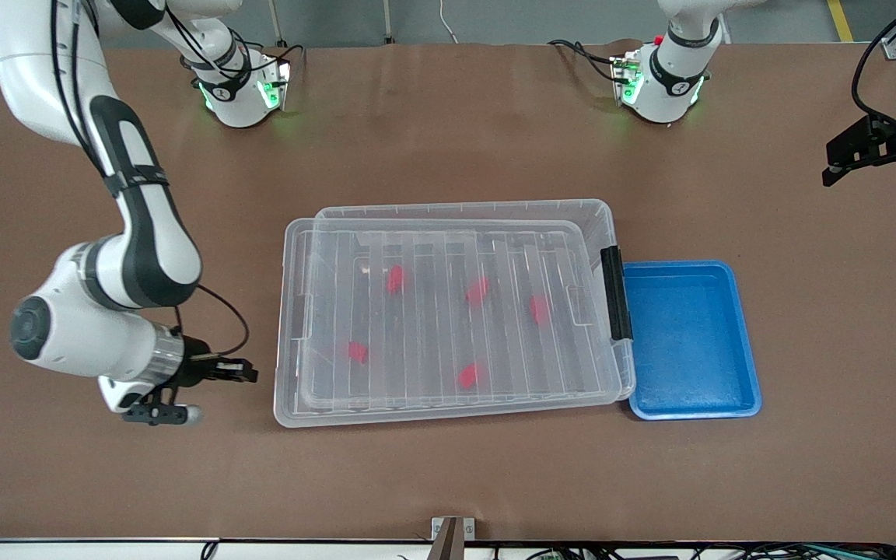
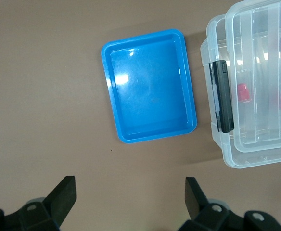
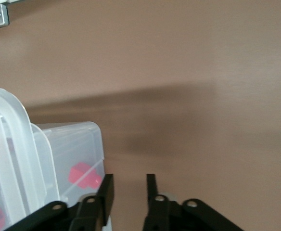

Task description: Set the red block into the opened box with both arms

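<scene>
The clear box sits mid-table, its ribbed lid lying on top, shifted slightly toward the front camera. Several red blocks show through the lid; one red block lies near the right arm's end. My right gripper is moving fast above the table beside that short end of the box, open, with only bare table between its fingers. My left gripper waits high over the table's left-arm end, open and empty.
A shallow blue tray lies empty against the box's end with the black latch. Brown table surface surrounds both. A small metal bracket stands at the table's front edge.
</scene>
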{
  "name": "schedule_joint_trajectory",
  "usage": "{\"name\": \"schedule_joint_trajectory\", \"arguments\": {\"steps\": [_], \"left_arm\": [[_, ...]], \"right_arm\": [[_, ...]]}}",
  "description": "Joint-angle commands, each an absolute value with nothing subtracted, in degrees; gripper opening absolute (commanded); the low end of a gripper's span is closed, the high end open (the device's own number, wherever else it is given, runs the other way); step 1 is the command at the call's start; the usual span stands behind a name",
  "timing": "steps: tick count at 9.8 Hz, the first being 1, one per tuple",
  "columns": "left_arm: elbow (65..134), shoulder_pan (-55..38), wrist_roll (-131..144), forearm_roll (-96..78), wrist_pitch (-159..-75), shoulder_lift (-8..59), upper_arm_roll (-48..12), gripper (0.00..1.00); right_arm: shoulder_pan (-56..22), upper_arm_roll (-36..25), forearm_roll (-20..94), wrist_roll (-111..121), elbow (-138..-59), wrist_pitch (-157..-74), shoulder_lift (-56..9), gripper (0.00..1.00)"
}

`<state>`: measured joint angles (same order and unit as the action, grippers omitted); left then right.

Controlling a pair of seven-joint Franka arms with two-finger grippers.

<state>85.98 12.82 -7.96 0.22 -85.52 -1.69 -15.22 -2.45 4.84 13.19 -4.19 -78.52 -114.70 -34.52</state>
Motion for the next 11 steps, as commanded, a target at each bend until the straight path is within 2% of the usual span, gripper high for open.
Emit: {"name": "schedule_joint_trajectory", "arguments": {"steps": [1,6,8,9,11], "left_arm": [[87.36,12.83,-8.70,-0.53,-85.08,-1.32,-15.29,1.00],[86.22,12.66,-8.26,0.35,-85.08,-1.23,-15.82,1.00],[86.22,12.57,-7.83,0.26,-85.08,-1.23,-16.43,1.00],[86.39,12.66,-7.56,0.26,-84.99,-1.23,-16.70,1.00],[86.48,12.57,-5.55,0.35,-84.20,-1.32,-17.57,1.00]], "right_arm": [[-0.71,2.05,8.89,-5.10,-80.42,-108.40,-25.96,1.00],[-0.53,-8.77,5.83,-5.10,-80.60,-90.39,-10.14,1.00],[3.67,-7.13,3.96,-4.48,-80.60,-82.57,-4.95,1.00],[8.74,-2.25,3.61,-4.40,-81.20,-79.83,-2.31,1.00],[9.58,-0.88,1.76,-4.48,-85.59,-80.50,0.34,1.00]]}}
